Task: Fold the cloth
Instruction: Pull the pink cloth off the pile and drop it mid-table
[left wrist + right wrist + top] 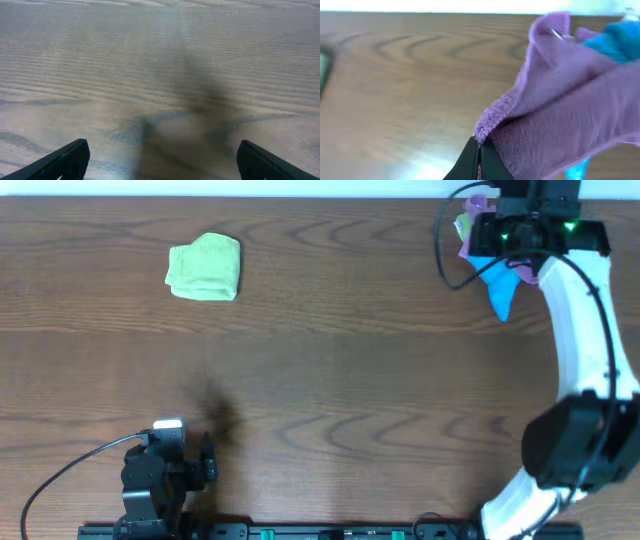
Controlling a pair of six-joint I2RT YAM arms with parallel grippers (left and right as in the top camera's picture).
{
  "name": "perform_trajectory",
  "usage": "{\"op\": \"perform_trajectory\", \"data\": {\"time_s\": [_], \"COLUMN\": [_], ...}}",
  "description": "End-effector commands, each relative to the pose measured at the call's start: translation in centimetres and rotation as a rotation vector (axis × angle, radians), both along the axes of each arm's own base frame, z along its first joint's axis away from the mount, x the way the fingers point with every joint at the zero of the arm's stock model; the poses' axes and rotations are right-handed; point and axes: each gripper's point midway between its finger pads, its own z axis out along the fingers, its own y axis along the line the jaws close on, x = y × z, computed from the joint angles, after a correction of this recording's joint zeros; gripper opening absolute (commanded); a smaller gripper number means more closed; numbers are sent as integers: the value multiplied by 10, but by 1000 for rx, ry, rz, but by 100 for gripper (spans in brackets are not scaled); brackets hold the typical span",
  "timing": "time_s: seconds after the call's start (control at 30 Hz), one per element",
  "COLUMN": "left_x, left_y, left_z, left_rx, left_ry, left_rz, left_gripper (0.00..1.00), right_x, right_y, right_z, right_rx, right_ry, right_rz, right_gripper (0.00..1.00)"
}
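My right tool [480, 148] is closed tight, its fingers pinching the fuzzy edge of the lilac cloth [555, 100]. The cloth hangs bunched above the far right end of the tabletop [350, 380], under my right wrist. A bright blue cloth [500, 292] is tangled in with it and pokes out on the near side. My left tool [162, 152] is spread wide and holds nothing, low over bare wood near the front left. A green folded cloth [206, 268] lies far left, well apart from both.
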Motion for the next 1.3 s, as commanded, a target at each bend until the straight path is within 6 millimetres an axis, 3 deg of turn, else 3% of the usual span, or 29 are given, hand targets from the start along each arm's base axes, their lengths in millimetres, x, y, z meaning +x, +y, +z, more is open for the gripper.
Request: {"op": "perform_trajectory", "data": {"time_s": [0.0, 0.2, 0.37, 0.6, 0.83, 0.97, 1.1, 1.2, 1.27], "left_x": [-1, -1, -1, -1, -1, -1, -2, -2, -2], "left_y": [0, 0, 0, 0, 0, 0, 2, 5, 5], "left_z": [-3, -3, -3, -3, -3, -3, -3, -3, -3], "left_rx": [16, 16, 16, 16, 16, 16, 24, 37, 37], "left_ry": [10, 10, 10, 10, 10, 10, 11, 11, 11], "left_rz": [-13, -13, -13, -13, -13, -13, -5, 9, 8], "left_gripper": [95, 95, 95, 95, 95, 95, 95, 95, 95], "right_x": [-19, -64, -102, -164, -237, -268, -285, -277, -254], "right_y": [31, 73, 114, 188, 251, 268, 270, 264, 250], "right_z": [34, 58, 55, 41, 48, 67, 89, 94, 84], "right_rx": [-16, -40, -57, -84, -94, -31, 45, 31, -51], "right_ry": [-50, -33, 38, 139, 160, 142, 110, 78, 61], "right_rz": [84, 178, 303, 529, 746, 800, 798, 766, 682], "right_gripper": [1, 2, 1, 2, 2, 1, 2, 2, 2]}}
